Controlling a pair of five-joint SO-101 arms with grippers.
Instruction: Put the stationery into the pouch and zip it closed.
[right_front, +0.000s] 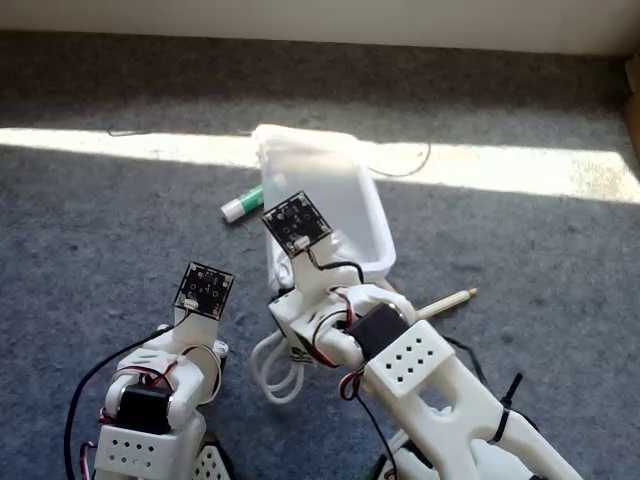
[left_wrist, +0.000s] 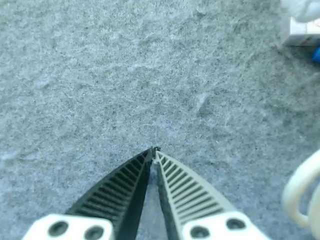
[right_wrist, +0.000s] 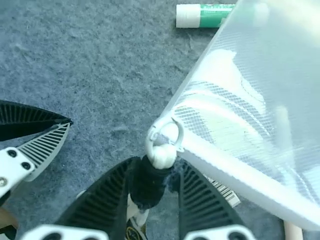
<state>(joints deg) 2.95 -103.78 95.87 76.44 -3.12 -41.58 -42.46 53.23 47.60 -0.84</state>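
On the grey carpet (right_front: 100, 230), your two arms sit side by side, with a translucent white pouch (right_front: 330, 180) lying ahead of them in the middle of the floor, its far end in a band of sunlight.

Your right gripper (right_wrist: 156, 172) is at the pouch's near corner. Its jaws are narrowed onto the dark zip pull (right_wrist: 148, 186) and pinch it between them. The white slider ring (right_wrist: 165, 142) sits just beyond the fingertips, at the end of the pouch's zipped edge. Pale shapes show through the mesh wall, but you cannot tell what they are.

Your left gripper (left_wrist: 152, 151) hangs low over bare carpet with its jaws drawn together, the tips meeting and nothing between them. It is beside the right gripper and apart from the pouch.

A green glue stick (right_front: 243, 205) with a white cap lies on the carpet outside the pouch, at its left edge. Its green end runs up to or under the pouch wall. A pencil (right_front: 447, 301) lies outside as well, on the opposite side near the right arm's body, with one end hidden behind the arm.

White cable loops (right_front: 275, 370) hang between the two arms.
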